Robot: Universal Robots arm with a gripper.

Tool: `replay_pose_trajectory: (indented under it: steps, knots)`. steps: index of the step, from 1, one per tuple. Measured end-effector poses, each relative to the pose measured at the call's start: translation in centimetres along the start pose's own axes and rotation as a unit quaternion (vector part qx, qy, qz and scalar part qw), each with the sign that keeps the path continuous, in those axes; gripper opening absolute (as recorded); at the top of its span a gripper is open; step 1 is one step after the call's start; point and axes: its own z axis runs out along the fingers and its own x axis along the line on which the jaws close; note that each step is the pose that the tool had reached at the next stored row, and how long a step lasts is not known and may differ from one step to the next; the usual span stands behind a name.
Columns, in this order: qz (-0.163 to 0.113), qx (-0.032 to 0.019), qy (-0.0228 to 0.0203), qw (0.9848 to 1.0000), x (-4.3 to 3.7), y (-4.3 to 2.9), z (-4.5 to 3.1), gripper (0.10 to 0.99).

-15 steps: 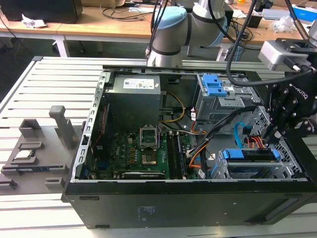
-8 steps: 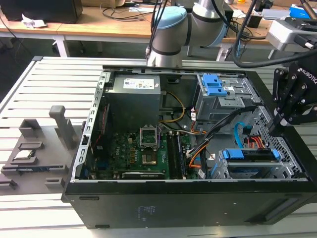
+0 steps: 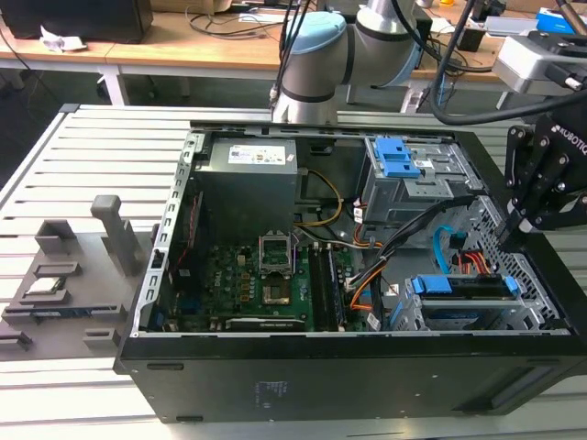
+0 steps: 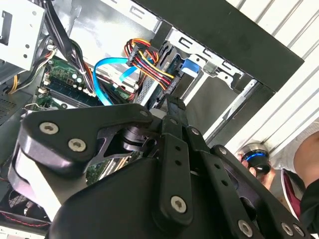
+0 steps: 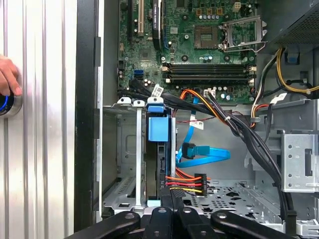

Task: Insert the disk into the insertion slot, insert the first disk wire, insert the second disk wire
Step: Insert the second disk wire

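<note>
The disk (image 5: 158, 130), in its blue carrier, sits inside the insertion slot (image 5: 137, 164), a perforated grey cage; the exterior view shows the disk (image 3: 459, 286) at the case's right front. The first disk wire (image 5: 184, 183), red, orange and yellow, runs to the disk's rear edge. My gripper (image 5: 172, 195) is shut, with its tips above and short of that wire's dark plug (image 4: 167, 87). The tips do not clamp the plug. The second disk wire (image 5: 202, 157), light blue, loops beside the disk, and its plug (image 5: 189, 149) lies apart from the disk. My gripper (image 3: 514, 234) hangs over the case's right side.
A taller grey cage with blue tabs (image 3: 399, 160) stands behind the slot. A thick black cable bundle (image 5: 249, 139) crosses beside the blue loop. The motherboard (image 3: 257, 275) and power supply (image 3: 248, 174) fill the case's left. A person's hand (image 5: 7, 74) rests by a blue-lit button (image 5: 4, 105).
</note>
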Motion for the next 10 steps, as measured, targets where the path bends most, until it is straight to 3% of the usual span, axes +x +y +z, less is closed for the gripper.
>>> replay_pose_trajectory:
  steps: [2, 5, 6, 8, 10]
  knots:
    - [0.0, 0.0, 0.0, 1.0, 0.0, 0.0, 0.0, 0.239]
    - [0.0, 0.0, 0.0, 1.0, -0.18, 0.07, 0.01, 0.239]
    - [0.0, 0.0, -0.0004, 1.0, -0.6, 0.29, 0.14, 0.239]
    - [0.0, 0.0, -0.0004, 1.0, -1.54, 1.2, 0.54, 0.239]
    - [0.0, 0.0, -0.0004, 1.0, -1.6, 2.23, 0.77, 0.239]
